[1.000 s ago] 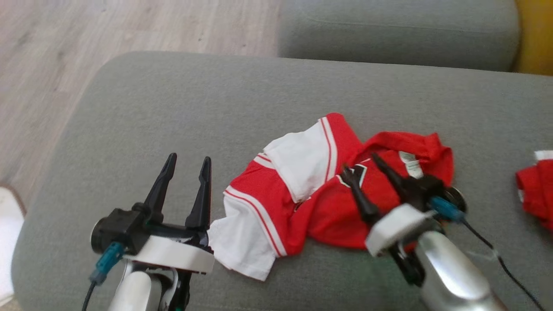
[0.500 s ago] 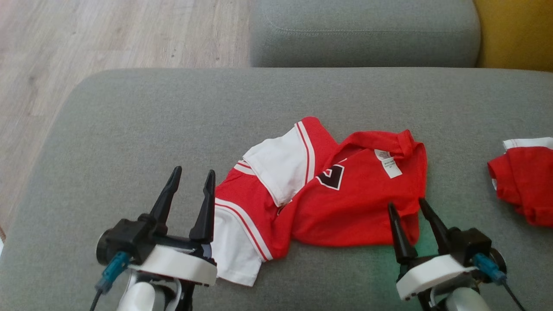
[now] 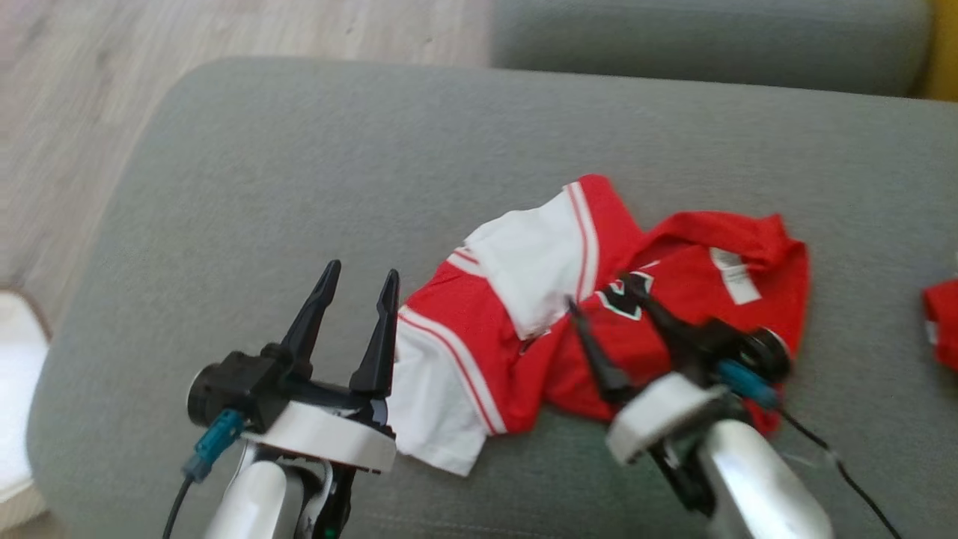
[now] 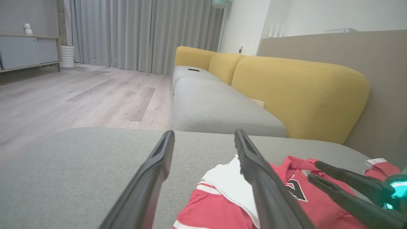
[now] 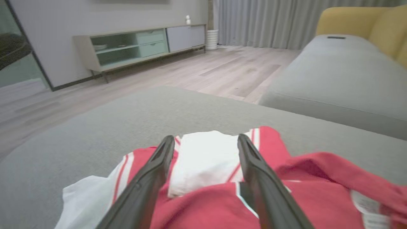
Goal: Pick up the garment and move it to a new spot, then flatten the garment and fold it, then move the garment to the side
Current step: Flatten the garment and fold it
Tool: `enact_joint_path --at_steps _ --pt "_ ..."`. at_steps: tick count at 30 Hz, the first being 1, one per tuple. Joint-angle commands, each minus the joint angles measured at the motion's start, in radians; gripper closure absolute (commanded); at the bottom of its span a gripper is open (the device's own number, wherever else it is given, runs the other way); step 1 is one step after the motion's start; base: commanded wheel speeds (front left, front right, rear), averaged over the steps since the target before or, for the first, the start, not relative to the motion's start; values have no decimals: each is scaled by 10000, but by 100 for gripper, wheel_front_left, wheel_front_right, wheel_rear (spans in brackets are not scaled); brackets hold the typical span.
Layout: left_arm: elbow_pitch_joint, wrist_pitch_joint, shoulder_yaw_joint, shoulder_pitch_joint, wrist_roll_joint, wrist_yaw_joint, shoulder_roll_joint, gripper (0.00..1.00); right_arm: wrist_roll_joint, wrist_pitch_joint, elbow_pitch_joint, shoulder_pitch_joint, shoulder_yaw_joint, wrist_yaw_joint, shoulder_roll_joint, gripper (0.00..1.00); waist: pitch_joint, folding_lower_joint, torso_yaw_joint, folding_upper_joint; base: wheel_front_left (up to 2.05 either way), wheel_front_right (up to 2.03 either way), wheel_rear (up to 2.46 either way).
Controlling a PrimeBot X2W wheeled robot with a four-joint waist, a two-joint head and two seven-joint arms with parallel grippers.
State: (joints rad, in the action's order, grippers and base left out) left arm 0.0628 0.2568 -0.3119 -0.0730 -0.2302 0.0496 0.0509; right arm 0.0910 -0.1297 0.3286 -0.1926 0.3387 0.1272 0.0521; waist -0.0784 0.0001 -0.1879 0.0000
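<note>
A crumpled red garment [image 3: 673, 314] with white sleeves and a black emblem lies on the grey sofa cushion [image 3: 299, 187]. My right gripper [image 3: 606, 296] hovers open above the garment's middle, fingers pointing toward the white sleeve [image 5: 203, 159]; the garment [image 5: 222, 203] lies under its fingers. My left gripper [image 3: 359, 273] stands open just left of the garment's white lower sleeve [image 3: 434, 419], over bare cushion. In the left wrist view the garment [image 4: 222, 197] sits at lower right, with the right gripper's fingers [image 4: 343, 183] over it.
A second red and white cloth [image 3: 943, 322] lies at the cushion's right edge. Another grey seat cushion [image 3: 703, 37] and yellow backrests [image 4: 299, 92] lie beyond. Wooden floor [image 3: 75, 97] borders the cushion's left side, and a cabinet [image 5: 136, 47] stands across the room.
The head camera has shifted. My right gripper has come forward from the garment's near right edge to above its middle, still open. The left gripper holds its place beside the white sleeve.
</note>
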Motion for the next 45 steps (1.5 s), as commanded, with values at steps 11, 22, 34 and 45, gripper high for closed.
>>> enact_joint_path --at_steps 11,22,34,45 --pt "-243 49 -451 -920 -534 -227 -7 0 233 1771 2707 -3621 1568 35 253 0 -925 -1 -1624 0 0 0 0" --pt "-279 49 -948 -1147 -1008 -468 -7 0 350 3332 6352 -6264 525 35 396 0 -1551 -1 -2636 0 0 0 0" --pt "-293 49 -982 -1211 -1087 -582 -7 0 636 3455 8019 -7076 950 35 445 100 -1673 -1 -2687 0 0 0 0" --pt "-210 49 -698 -1155 -857 -473 -7 0 2066 1851 7382 -7433 1089 35 361 100 -1227 -1 -1749 0 0 0 0"
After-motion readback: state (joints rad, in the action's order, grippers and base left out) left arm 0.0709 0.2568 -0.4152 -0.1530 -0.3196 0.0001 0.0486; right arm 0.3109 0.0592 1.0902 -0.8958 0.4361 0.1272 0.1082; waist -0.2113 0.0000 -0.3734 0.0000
